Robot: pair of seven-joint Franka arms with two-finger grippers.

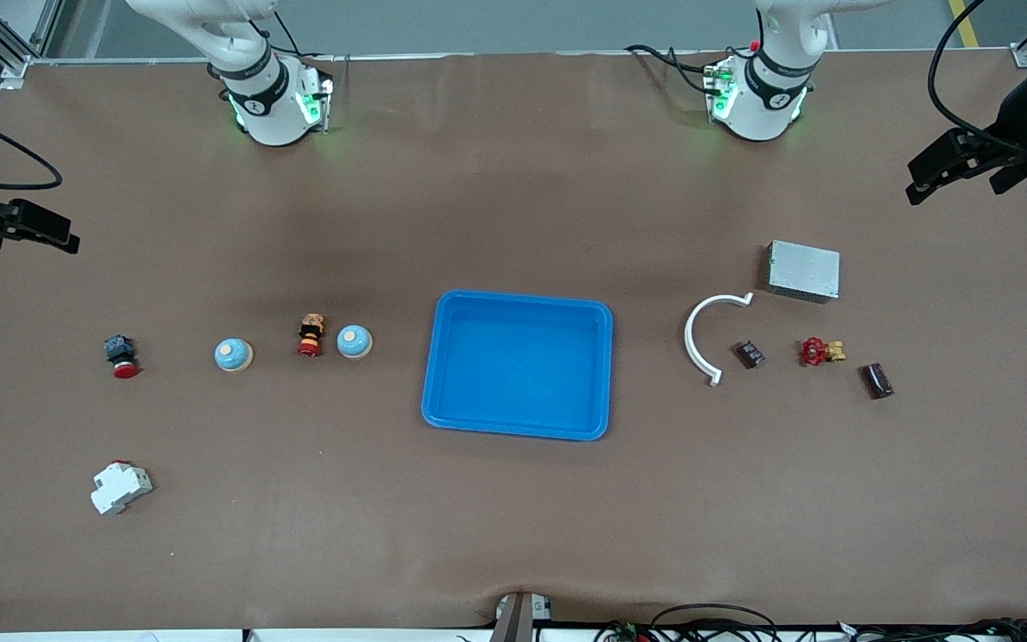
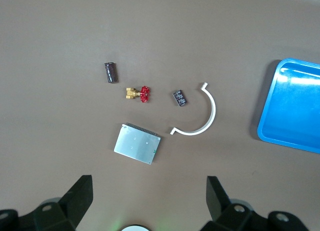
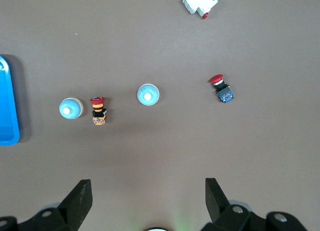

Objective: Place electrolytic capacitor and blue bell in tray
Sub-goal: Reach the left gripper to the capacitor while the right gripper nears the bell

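Front view: tray [image 1: 518, 366] at table centre, empty, long axis along the table. Two blue bells [image 1: 355, 341] [image 1: 234, 355] toward the right arm's end; capacitor [image 1: 876, 381] lying flat toward the left arm's end, axis slightly tilted.

Left wrist view: left gripper [image 2: 149, 201] fingers apart, holding nothing, over the metal box [image 2: 137, 143]; capacitor [image 2: 110, 72].

Right wrist view: right gripper [image 3: 148, 198] fingers apart, holding nothing; bells [image 3: 70, 108] [image 3: 148, 94].

Both arms: white shells, black joint rings, green LEDs lit at bases, black cables trailing. Left gripper [image 1: 955, 169] and right gripper [image 1: 28, 229]: black angular jaws.
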